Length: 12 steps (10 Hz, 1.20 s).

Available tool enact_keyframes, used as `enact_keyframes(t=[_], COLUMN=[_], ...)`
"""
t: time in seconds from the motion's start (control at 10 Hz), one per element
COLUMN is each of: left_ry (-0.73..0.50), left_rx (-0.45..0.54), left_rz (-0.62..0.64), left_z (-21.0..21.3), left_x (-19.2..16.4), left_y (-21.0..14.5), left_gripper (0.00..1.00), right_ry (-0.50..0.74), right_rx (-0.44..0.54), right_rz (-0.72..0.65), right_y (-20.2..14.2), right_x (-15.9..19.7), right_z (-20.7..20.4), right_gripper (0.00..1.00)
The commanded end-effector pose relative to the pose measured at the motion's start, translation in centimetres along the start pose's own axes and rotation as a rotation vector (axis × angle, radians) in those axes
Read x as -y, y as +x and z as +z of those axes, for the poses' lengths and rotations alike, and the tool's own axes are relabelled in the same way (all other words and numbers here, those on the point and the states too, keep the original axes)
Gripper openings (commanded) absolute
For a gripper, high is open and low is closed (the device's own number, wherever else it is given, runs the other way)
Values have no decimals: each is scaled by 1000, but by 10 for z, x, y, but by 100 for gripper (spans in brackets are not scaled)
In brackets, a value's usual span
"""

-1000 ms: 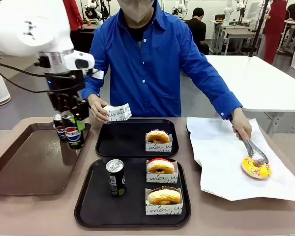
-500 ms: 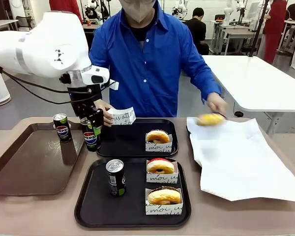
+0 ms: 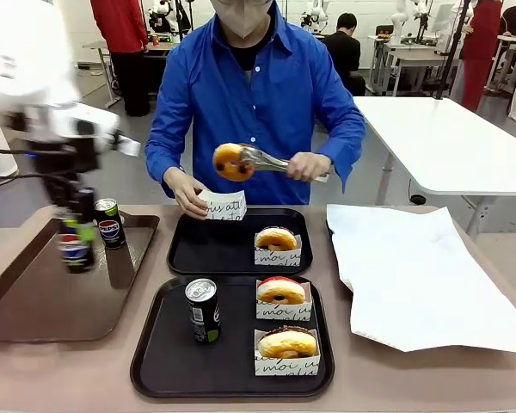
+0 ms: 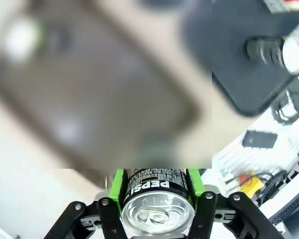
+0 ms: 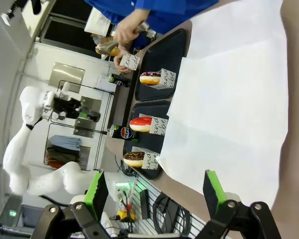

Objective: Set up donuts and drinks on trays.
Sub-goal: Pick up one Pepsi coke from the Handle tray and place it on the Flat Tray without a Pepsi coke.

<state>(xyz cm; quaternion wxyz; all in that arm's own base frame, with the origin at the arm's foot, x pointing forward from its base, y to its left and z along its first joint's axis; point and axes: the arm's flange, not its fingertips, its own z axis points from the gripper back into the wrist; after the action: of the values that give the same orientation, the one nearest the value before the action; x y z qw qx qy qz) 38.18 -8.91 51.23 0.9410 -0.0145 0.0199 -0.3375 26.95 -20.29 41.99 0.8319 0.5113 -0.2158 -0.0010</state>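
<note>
My left gripper (image 4: 157, 179) clamps a Pepsi can (image 4: 157, 201) upright, likely for the far black tray (image 3: 208, 251), which lacks a drink. My right gripper (image 5: 154, 186) is wide and empty. Half a second ago the can hung at that tray's left edge. Now it's over the brown tray (image 3: 30, 301), blurred, not touching. The person's donut (image 3: 232, 161) has gone from the white paper (image 3: 413, 275) to above the sleeve (image 3: 224, 205).

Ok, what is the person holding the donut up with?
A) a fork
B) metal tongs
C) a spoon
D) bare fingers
B: the person's hand grips metal tongs, and the tongs pinch the donut up in the air.
</note>
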Motion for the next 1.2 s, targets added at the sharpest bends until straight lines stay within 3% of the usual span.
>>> enact_keyframes(t=[0.0, 0.1, 0.2, 1.1], left_ry=[10, 9, -5, -5], left_rx=[75, 72, 37, 37], left_rz=[46, 98, 28, 28], left_z=[18, 19, 16, 16], left_x=[-25, -29, -16, -16], left_y=[-61, -61, -47, -47], left_gripper=[59, 59, 59, 59], right_ry=[27, 27, 27, 27], right_rx=[22, 22, 22, 22], right_rz=[8, 8, 8, 8], right_y=[2, 2, 2, 2], right_x=[0, 0, 0, 0], right_z=[-1, -1, -1, -1], right_gripper=[100, 100, 100, 100])
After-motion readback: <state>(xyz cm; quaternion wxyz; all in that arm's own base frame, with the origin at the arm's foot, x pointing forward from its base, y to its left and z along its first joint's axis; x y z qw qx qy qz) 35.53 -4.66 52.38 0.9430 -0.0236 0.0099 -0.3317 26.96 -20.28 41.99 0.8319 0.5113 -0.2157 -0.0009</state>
